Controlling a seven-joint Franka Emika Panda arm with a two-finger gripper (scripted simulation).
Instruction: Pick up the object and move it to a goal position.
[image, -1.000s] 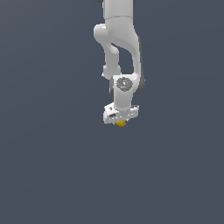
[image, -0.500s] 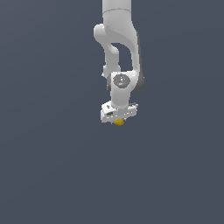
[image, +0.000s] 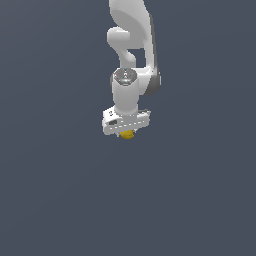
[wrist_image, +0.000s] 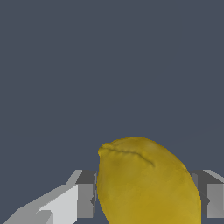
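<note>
You have the lemon (wrist_image: 146, 183) sitting between the two fingers (wrist_image: 85, 199), and in the wrist view, going across, you meet one grey pad, then the yellow lump filling the gap, then the other pad on its far side. Both pads look pressed against its sides, so the gripper (image: 126, 131) is clamped on it, though the contact itself is partly hidden by the lemon's bulge. The lemon's longer axis appears to run out past the fingertips, with its creased end farthest from the palm. In the exterior view you see only a small yellow patch poking out below the white gripper, with no visible surface touching it. No goal marker shows in either view, so you cannot tell which way the carry must go. Keep the squeeze steady; a roundish lump could roll out between the pads.
</note>
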